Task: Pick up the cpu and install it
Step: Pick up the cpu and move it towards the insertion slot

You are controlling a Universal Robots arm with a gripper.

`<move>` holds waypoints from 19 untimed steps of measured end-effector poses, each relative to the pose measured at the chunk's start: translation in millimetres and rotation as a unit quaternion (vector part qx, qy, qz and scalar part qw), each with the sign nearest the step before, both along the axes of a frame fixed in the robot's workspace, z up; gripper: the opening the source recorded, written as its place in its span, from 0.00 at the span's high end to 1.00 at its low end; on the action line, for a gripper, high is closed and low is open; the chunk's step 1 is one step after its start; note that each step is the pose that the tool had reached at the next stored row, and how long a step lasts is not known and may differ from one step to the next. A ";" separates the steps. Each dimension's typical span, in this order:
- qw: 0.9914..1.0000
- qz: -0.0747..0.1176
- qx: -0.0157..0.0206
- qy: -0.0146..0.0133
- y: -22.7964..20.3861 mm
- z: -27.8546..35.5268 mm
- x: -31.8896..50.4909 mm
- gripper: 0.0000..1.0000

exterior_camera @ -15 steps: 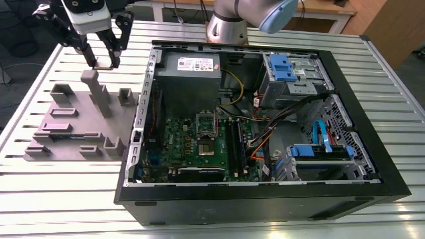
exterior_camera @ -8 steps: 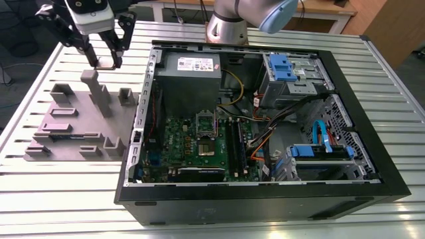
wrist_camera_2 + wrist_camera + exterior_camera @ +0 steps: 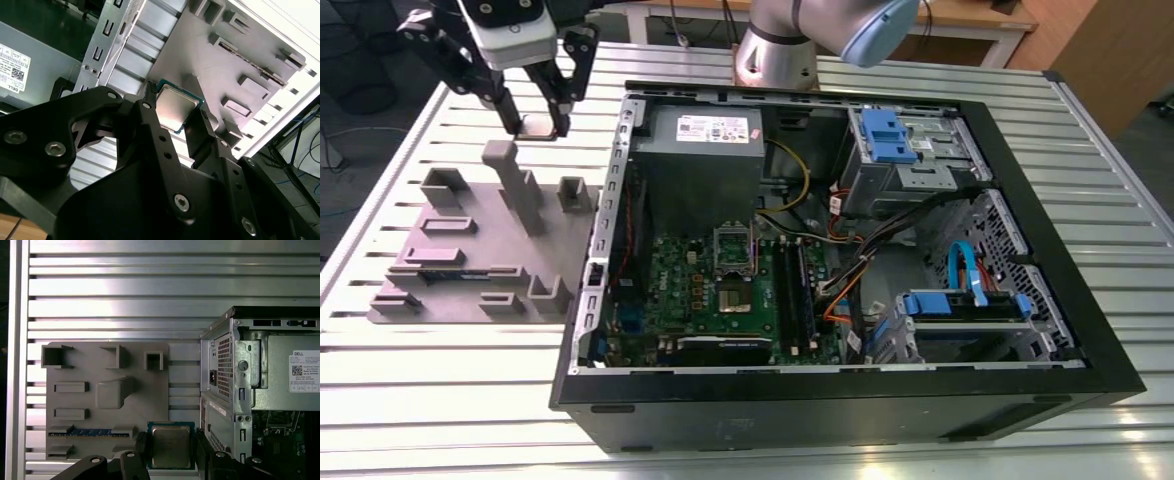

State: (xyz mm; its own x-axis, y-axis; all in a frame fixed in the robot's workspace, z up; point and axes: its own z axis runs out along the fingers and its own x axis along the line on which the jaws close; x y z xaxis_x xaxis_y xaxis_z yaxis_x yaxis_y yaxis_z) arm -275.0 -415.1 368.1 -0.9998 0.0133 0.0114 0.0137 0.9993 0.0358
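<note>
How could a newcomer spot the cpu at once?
Start at the open black computer case on the slatted metal table; on the exterior view's left of it lies a mauve-grey plastic tray. Above that tray the black gripper clamps the cpu: a small flat square chip with a shiny silver top, unlike the tray's dull upright blocks.

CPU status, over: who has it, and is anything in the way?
Status: gripper shut on cpu. Held beside tray, outside case. Side wall of case stands between it and board.
</note>
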 end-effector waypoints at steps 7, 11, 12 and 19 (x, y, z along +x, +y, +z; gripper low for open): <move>1.000 0.000 0.000 0.000 0.0 0.0 7.4 0.53; 1.000 0.000 0.000 0.000 0.0 0.0 8.2 0.53; 1.000 0.000 0.000 0.000 0.0 0.0 8.5 0.53; 1.000 0.000 0.000 0.000 0.0 0.0 13.4 0.53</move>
